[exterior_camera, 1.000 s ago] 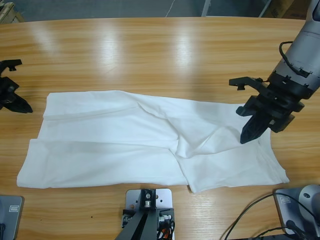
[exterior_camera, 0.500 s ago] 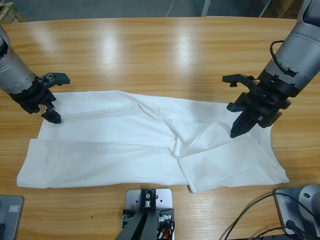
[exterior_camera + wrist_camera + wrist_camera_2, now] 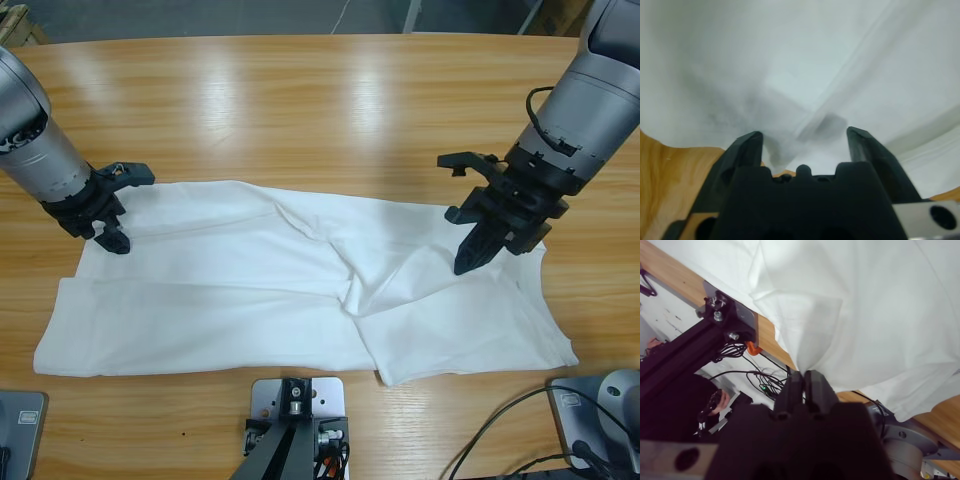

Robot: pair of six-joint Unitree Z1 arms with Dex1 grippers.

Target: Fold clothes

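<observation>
Cloth: plain white cotton T-shirt [image 3: 300, 290] spread crumpled across long wooden table [image 3: 320, 110]. Right gripper [image 3: 468, 262] clamped on pinch of fabric. Left gripper [image 3: 802, 145] spread wide over seam, gripping nothing. Better to close left squarely on hem, then lift evenly.

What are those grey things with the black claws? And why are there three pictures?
They are two silver-grey robot arms, each ending in a black two-fingered hand. One picture looks down from above the long wooden table. The other two come from small cameras on each arm's wrist. A plain white cotton T-shirt lies spread out, a bit rumpled, on the table. The right hand is shut, pinching a fold of the shirt. The left hand is open at the shirt's other end, not gripping it yet.
</observation>
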